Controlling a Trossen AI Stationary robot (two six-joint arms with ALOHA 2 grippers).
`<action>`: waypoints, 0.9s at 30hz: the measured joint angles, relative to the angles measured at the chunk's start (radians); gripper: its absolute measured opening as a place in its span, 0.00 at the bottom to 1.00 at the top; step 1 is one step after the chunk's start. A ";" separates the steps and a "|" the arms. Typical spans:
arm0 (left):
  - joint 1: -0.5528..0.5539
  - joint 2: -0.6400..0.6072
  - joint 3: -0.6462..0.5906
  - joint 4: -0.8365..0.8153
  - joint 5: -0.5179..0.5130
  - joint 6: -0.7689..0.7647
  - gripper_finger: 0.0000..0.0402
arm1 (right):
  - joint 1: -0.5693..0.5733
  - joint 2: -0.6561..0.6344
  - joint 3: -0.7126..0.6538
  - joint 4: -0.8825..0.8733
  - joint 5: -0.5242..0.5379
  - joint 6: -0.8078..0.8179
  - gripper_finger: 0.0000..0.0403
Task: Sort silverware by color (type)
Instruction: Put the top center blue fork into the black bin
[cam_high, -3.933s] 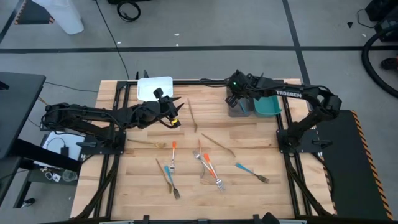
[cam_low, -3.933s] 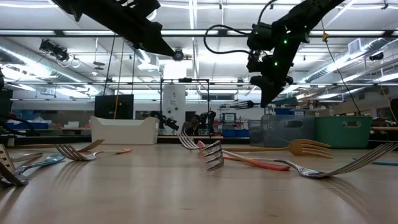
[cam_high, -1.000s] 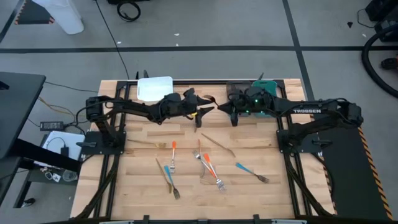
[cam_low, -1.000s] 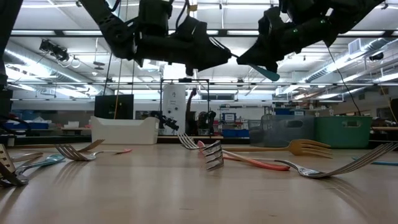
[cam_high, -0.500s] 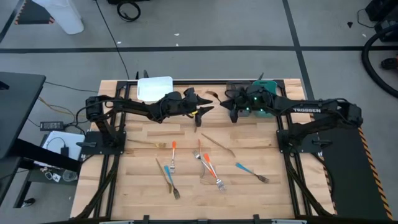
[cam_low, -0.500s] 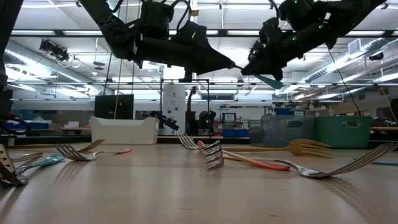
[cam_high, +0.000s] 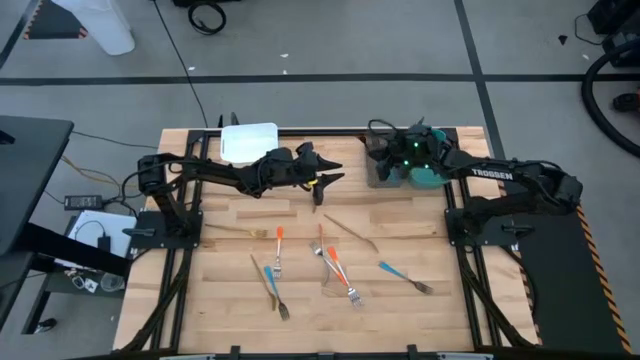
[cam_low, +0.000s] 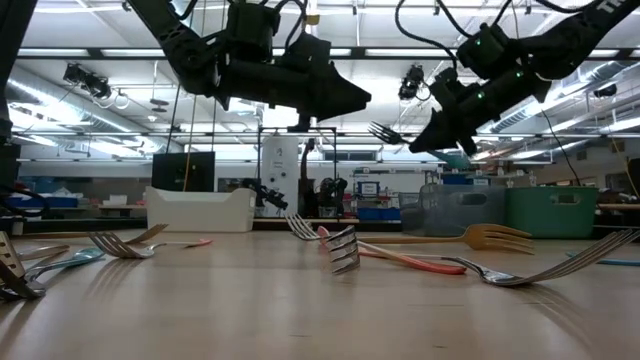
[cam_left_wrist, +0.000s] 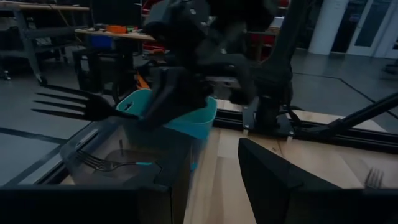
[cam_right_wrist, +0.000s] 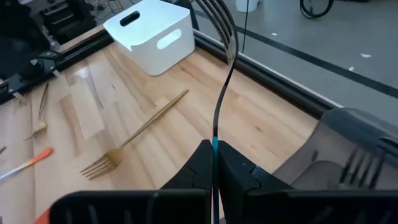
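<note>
Above the back of the table (cam_high: 420, 215), the right gripper (cam_right_wrist: 213, 163) has its jaws pressed together on the handle of a blue-handled fork (cam_right_wrist: 222, 74); the right wrist view shows this grip closely, the metal tines curving away over the wood. From overhead the fork is hidden under the right arm, which reaches over the grey bin (cam_high: 383, 170) and the teal bin (cam_high: 430, 175). The low view catches the held fork's tines in the air, pointing toward the left arm. Both wrist views look into the grey bin, where another fork (cam_left_wrist: 118, 165) lies. The left gripper (cam_high: 328, 172) hangs near the middle back of the table, jaws spread and holding nothing. A gold fork (cam_right_wrist: 134, 137) lies on the wood near the white bin (cam_high: 248, 140). The remaining silverware (cam_high: 335, 268) is scattered over the near half of the table, orange, blue and gold pieces mixed
</note>
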 joint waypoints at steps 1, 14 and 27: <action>-0.001 0.000 0.000 -0.001 0.004 0.000 0.35 | -0.014 0.000 0.000 0.000 -0.013 -0.014 0.04; -0.007 -0.001 0.000 -0.057 0.040 0.012 0.35 | -0.137 0.031 0.000 -0.044 -0.062 -0.095 0.04; -0.011 -0.083 0.000 -0.197 0.051 0.053 0.35 | -0.205 0.120 0.000 -0.055 -0.038 -0.053 0.04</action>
